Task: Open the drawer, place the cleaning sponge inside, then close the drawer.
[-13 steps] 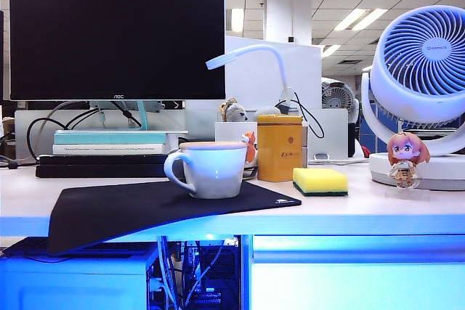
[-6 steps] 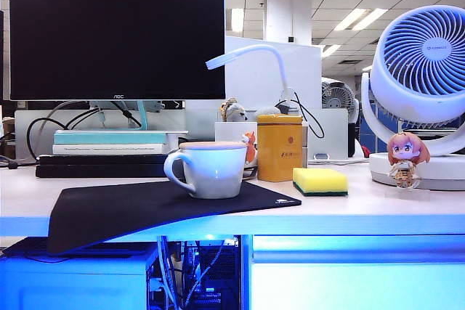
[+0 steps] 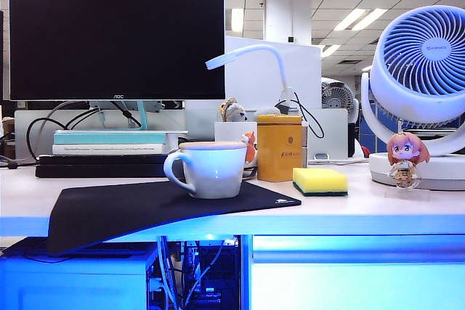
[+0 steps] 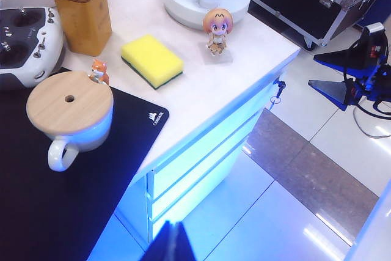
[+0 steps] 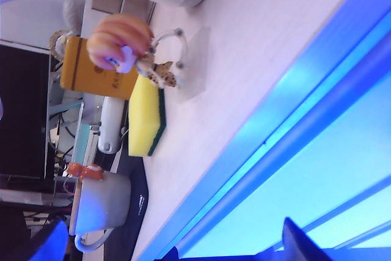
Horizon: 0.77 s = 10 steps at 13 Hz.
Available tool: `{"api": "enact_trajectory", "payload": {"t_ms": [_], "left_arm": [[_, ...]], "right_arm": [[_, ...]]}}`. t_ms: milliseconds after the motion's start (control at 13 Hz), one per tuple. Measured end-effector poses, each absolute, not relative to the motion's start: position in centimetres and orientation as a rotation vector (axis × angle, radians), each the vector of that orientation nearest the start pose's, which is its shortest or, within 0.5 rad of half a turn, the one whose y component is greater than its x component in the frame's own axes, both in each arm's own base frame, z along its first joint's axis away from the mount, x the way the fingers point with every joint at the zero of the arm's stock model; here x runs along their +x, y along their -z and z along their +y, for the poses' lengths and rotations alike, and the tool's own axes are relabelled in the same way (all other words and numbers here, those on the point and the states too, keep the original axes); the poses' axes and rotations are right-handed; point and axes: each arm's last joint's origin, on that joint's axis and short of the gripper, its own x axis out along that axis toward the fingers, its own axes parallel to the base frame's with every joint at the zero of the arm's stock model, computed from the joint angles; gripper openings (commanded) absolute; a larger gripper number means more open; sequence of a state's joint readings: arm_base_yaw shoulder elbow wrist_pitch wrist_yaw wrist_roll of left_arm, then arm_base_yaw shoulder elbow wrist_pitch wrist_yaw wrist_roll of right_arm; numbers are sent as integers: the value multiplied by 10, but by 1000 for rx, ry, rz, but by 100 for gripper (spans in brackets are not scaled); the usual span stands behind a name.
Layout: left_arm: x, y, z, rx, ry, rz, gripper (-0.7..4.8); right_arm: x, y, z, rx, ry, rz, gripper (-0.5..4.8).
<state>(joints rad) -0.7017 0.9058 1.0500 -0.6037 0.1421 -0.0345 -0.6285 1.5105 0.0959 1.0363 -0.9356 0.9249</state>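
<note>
While the drawer (image 3: 356, 281) sits fully closed under the right part of the surface (image 3: 378, 212), its blue-lit front flush with the edge, the task appears to be at its opening step. The cleaning sponge (image 3: 320, 181) lies untouched on the surface, right of the yellow tin (image 3: 280, 148) and left of the small figurine (image 3: 406, 159), with the lidded cup (image 3: 209, 170) on the black mat (image 3: 145, 208) further left. The right hand (image 5: 171, 250) hovers off to the right, well clear of the drawer front, fingers spread wide apart and empty; only their dark tips show at the frame's edge. The left hand (image 4: 174, 246) hangs high above the near corner of the surface, and only a dark sliver of it shows, its fingers together and empty. Next, I judge, the right hand must find a purchase on the panel, which shows no handle. Neither arm appears in the exterior view, and the drawer's inside is hidden.
</note>
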Motion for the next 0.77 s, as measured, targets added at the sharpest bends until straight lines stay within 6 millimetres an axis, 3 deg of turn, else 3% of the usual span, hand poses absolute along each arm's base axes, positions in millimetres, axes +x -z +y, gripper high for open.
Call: {"api": "enact_trajectory", "payload": {"t_ms": [154, 386, 771], "left_arm": [[133, -363, -118, 100, 820, 474, -6], [133, -361, -117, 104, 819, 486, -6], [133, -361, -118, 104, 819, 488, -6]], "right_arm": [[158, -97, -87, 1235, -87, 429, 479], [162, -90, -90, 1257, -108, 459, 479], [188, -80, -107, 1296, -242, 398, 479]]}}
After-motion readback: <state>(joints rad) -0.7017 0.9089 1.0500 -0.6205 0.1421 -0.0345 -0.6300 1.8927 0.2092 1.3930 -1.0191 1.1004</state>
